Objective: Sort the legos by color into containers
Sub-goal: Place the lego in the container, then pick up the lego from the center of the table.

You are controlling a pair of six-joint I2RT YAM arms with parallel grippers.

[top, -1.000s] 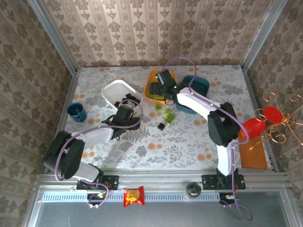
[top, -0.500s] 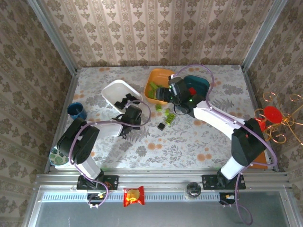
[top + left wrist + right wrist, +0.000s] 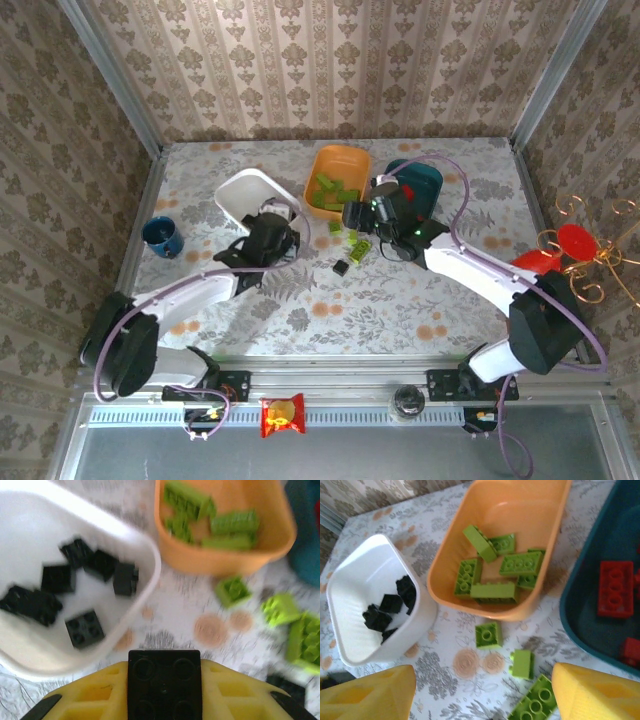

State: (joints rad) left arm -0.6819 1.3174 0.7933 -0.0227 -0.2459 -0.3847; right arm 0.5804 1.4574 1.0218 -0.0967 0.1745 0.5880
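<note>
My left gripper [image 3: 164,677] is shut on a square black lego [image 3: 164,695], beside the near corner of the white container [image 3: 232,190], which holds several black legos [image 3: 59,578]. My right gripper [image 3: 482,695] hangs open above three loose lime green legos [image 3: 488,633] lying on the table before the orange container [image 3: 520,500]. Several green legos [image 3: 520,563] lie in that orange container. The teal container [image 3: 585,605] holds red legos [image 3: 616,588]. One more black lego [image 3: 341,267] lies on the table near the green ones.
A dark blue cup [image 3: 162,236] stands at the left of the table. A red-and-yellow snack packet [image 3: 282,414] lies on the near rail. An orange board [image 3: 535,325] and red pieces on a wire stand [image 3: 575,245] sit at the right edge.
My left gripper has shut on the black lego. My right gripper has drawn back from over the orange container to above the loose green legos.
</note>
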